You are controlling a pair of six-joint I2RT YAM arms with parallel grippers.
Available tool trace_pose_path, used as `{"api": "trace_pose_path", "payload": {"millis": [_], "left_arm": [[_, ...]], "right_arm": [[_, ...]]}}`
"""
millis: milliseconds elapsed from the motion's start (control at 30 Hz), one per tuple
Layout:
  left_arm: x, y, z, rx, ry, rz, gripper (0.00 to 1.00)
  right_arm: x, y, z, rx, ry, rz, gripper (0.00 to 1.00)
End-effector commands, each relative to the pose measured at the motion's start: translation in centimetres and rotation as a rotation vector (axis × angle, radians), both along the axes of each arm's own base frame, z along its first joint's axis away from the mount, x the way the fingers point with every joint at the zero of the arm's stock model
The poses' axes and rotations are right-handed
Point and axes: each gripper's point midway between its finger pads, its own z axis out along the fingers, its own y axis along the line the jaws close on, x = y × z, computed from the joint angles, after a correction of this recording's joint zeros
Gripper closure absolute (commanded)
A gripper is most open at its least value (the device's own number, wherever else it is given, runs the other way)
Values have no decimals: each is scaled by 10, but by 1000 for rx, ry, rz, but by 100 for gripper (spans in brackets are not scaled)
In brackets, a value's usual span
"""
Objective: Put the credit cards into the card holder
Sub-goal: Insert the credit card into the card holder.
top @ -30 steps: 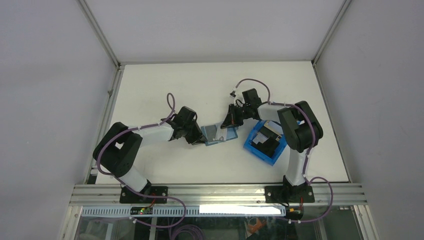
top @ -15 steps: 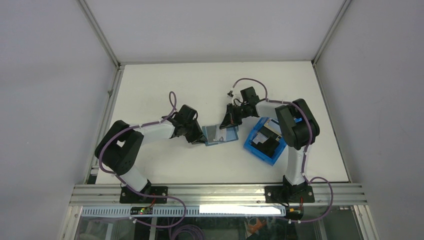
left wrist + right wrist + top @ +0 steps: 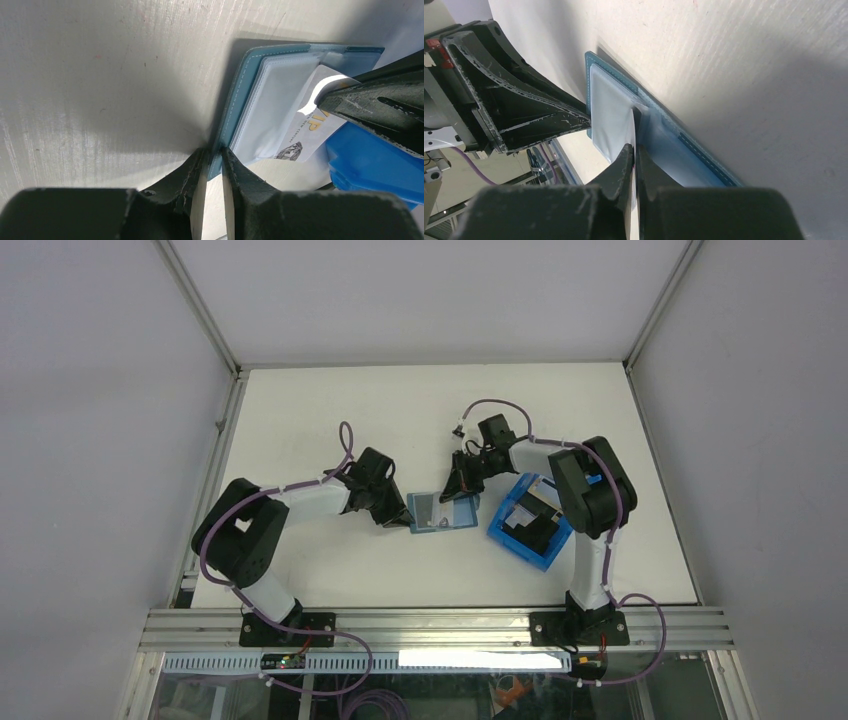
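**Student:** Where is the card holder (image 3: 441,511), and why does it lie open?

**Instructor:** It lies flat on the table (image 3: 330,410) between the two arms, with its clear pockets (image 3: 270,100) facing up. The left gripper (image 3: 214,156) has its jaws drawn narrow and pinches the stitched teal edge of the card holder on the side facing the left arm. I judge this to be an anchor, so the card holder cannot slide when something is pushed in from the opposite side.

**Student:** And the right gripper (image 3: 634,149)?

**Instructor:** It comes at the card holder from the opposite side. Its jaws are all but closed on a pale credit card (image 3: 312,127), which it holds by an edge, with its fingertips already over the card holder. The card's leading end lies over the pocket sleeve, low and at a slant. Whether it has entered a pocket mouth or only rests on top cannot be told.

**Student:** Why grip the card by an edge?

**Instructor:** Probably to leave as much of the card free as possible to slide into the pocket.

**Student:** What is the blue bin (image 3: 503,525)?

**Instructor:** It stands just beside the card holder, on the side facing the right arm. Dark and pale flat pieces lie in it. They may be further cards, but they are too small to be sure.

**Student:** What is the risk?

**Instructor:** The thin card could bow or ride over the sleeve, so the insertion looks unfinished.
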Motion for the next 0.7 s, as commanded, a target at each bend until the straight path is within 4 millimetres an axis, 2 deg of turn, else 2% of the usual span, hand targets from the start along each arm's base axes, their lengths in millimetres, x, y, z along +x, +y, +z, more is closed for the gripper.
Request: {"api": "trace_pose_path", "payload": {"millis": [0, 400, 667], "left_arm": [[-16, 33, -36, 167, 80, 16, 80], [-14, 30, -34, 155, 80, 10, 80], [-13, 27, -34, 145, 79, -6, 80]], "right_arm": [[-5, -8, -4, -89, -19, -23, 96], [-10, -16, -9, -135, -2, -87, 95], [-16, 2, -5, -83, 28, -23, 95]]}}
